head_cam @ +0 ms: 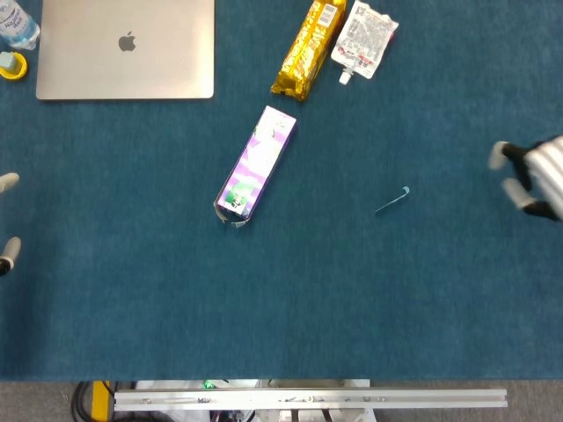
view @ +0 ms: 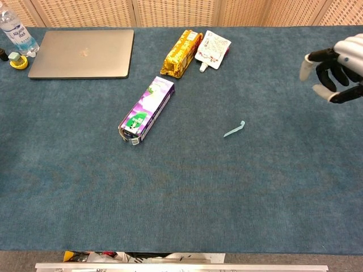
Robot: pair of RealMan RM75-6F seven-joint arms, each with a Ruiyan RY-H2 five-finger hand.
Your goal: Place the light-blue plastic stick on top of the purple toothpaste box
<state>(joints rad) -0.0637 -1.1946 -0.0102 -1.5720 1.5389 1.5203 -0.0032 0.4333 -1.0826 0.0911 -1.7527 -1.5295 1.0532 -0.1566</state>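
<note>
Metal rail (head_cam: 308, 400) runs along near edge of bench (head_cam: 290, 299), which has a dark blue cloth top. Mid-bench, 1 light-blue plastic stick (head_cam: 392, 201) lies flat on cloth, right of centre, well apart from 1 purple toothpaste box (head_cam: 256, 163), which lies flat w/ its long axis slanting away to the right, nothing on top of it. Right hand (view: 336, 67) hangs at right edge, well apart from stick, fingers (view: 306, 65) curled w/ a small gap btwn tips, empty. Left hand (head_cam: 7, 220): only 2 pale tips show at left edge in head view, apart from each other; can't tell how open it is or whether it has hold of anything, no object seen btwn them. Far side: 1 gold snack pack (head_cam: 309, 49) and 1 white spouted pouch (head_cam: 364, 37) lie just beside each other beyond the box. Far left: 1 closed laptop (head_cam: 125, 47); next to it, at the corner, 1 water bottle (view: 14, 33) and 1 small yellow item (view: 17, 61), too small to ID. Wicker-look panels (view: 176, 11) stand behind bench in chest view.
</note>
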